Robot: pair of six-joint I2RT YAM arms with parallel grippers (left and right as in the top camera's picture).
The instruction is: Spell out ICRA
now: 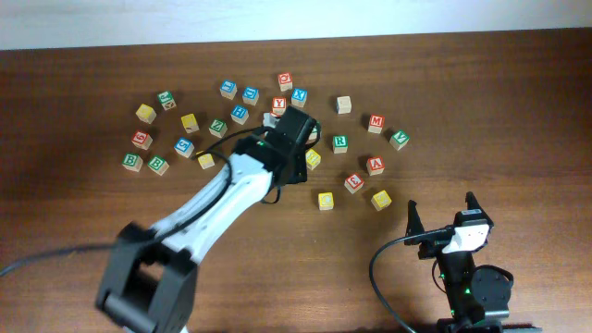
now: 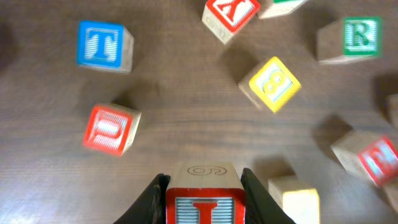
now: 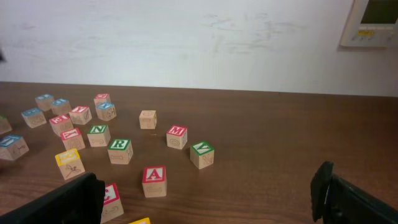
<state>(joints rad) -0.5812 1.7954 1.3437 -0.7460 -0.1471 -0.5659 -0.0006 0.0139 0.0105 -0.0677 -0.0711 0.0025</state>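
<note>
While your left fingers (image 2: 149,200) are closed tight on both sides of the I block (image 2: 204,210), that block sits right at 6 o'clock in the left wrist view, with its red letter facing the camera. It's lifted off the surface. A yellow block (image 2: 295,200) sits just beside it at 3 o'clock. A yellow block (image 2: 270,84) is up at 1 o'clock and a red block (image 2: 112,127) is out at 10 o'clock.

From overhead, your left arm reaches into the middle of the scattered blocks. The other three letters you need are all to its right. The green R block (image 1: 340,142) is near the arm's tip at about 3 o'clock. The red A block (image 1: 375,166) is farther out at 4 o'clock. The red C block (image 1: 353,182) is near the A, at its 8 o'clock. None of the three touches another.

Your right fingers (image 1: 412,218) are spread wide with nothing between them. They're at 5 o'clock above the surface, well apart from the blocks, and in the right wrist view they point toward the R, A and C.
</note>
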